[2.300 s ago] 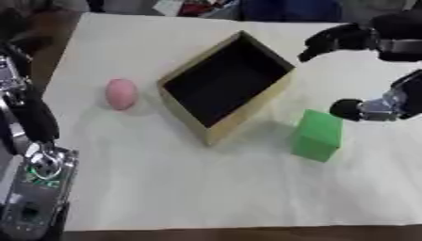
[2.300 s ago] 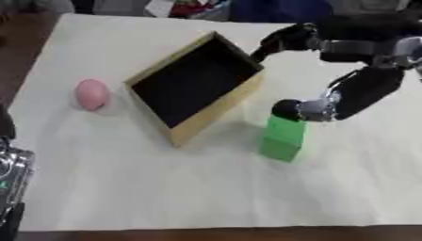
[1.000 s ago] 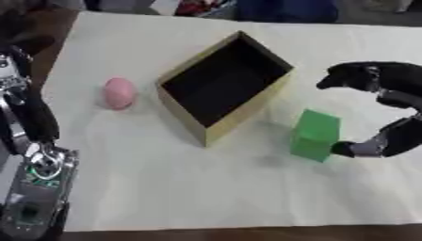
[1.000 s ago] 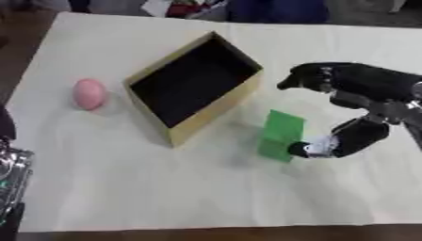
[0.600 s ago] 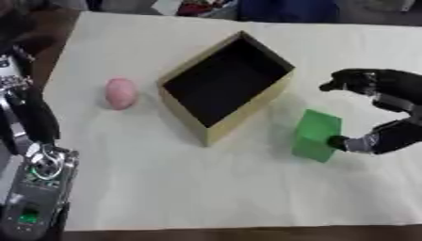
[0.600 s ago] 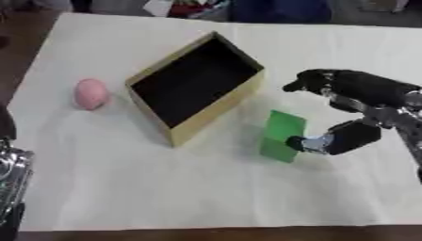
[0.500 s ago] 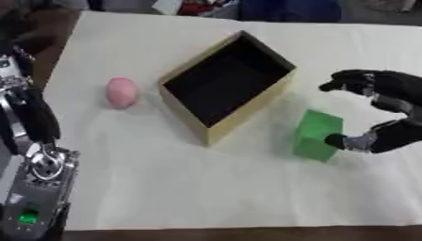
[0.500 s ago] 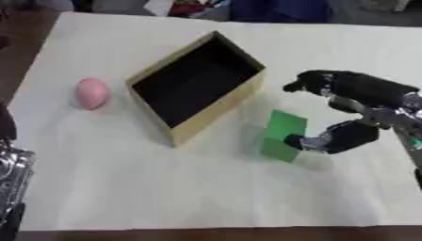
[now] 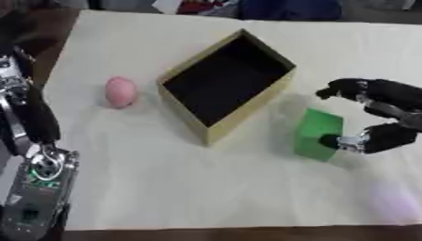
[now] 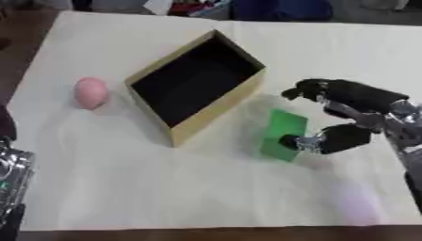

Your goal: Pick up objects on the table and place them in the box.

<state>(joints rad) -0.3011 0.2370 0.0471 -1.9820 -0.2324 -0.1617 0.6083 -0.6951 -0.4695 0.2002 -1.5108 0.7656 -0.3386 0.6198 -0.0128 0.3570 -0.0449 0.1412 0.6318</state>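
Note:
A green block [image 9: 316, 133] stands on the cream table to the right of an open cardboard box [image 9: 227, 84] with a dark inside. My right hand [image 9: 381, 113] is at the block's right side, thumb tip in front of its lower right face and fingers arched above its top edge, not closed on it. A pink round object [image 9: 120, 91] lies left of the box. My left arm [image 9: 26, 141] hangs at the left edge; its hand shows in part.
The cream table cover [image 9: 206, 188] runs to a dark front edge. A dark strip of floor borders the left side. Coloured things lie past the far edge at the top.
My right hand has come down from higher up to the green block's right side and moved in until the thumb is close to it. The block, box and pink object have stayed put.

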